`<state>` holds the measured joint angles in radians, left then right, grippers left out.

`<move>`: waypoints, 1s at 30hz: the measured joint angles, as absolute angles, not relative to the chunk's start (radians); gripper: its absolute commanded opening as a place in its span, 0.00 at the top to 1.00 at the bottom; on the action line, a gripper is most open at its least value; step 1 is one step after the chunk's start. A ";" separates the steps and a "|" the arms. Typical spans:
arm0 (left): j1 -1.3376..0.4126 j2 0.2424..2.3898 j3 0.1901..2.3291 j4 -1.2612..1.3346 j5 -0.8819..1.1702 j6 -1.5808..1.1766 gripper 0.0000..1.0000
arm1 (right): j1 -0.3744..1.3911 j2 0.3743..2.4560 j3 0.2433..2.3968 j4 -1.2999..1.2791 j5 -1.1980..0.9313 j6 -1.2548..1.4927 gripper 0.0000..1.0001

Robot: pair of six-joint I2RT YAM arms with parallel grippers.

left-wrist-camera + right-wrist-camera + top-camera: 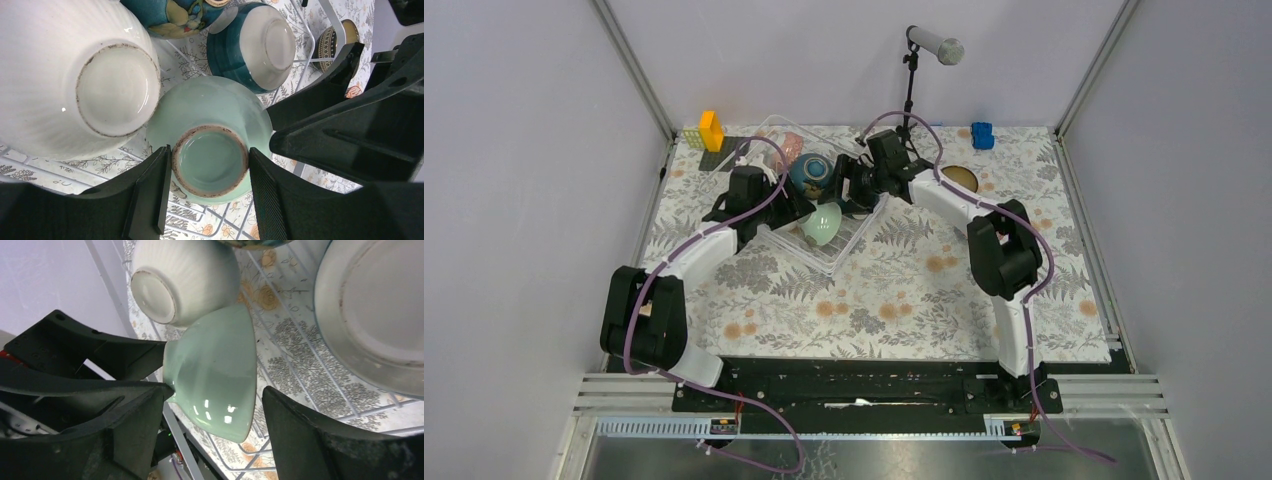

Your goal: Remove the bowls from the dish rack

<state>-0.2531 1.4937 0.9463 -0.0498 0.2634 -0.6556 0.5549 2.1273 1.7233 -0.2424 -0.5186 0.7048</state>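
Observation:
The clear dish rack [844, 255] sits at the table's middle back. A pale green bowl [210, 107] stands on edge in it, also seen in the top view [821, 226] and the right wrist view [215, 375]. My left gripper [209, 150] is shut on the bowl's foot ring, one finger on each side. My right gripper [215, 390] is open, its fingers wide on either side of the same bowl without touching it. A white ribbed bowl [75, 75], a dark teal bowl [235, 55] and a blue patterned bowl [810, 172] stand beside it in the rack.
A brown patterned bowl [960, 178] sits on the floral cloth right of the rack. An orange block [711, 130], a black mat [724, 156] and a blue block [982, 134] lie along the back. A microphone stand [911, 80] rises behind the rack.

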 measured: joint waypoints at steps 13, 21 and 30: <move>-0.242 1.439 0.891 -0.020 0.266 -0.680 0.61 | 0.550 2.080 1.506 0.059 -0.641 0.922 0.59; -0.218 1.406 0.876 0.016 0.288 -0.747 0.58 | 0.525 2.056 1.395 0.327 -0.720 1.093 0.73; -0.207 1.347 0.873 0.059 0.295 -0.788 0.34 | 0.530 2.056 1.333 0.608 -0.770 1.250 0.99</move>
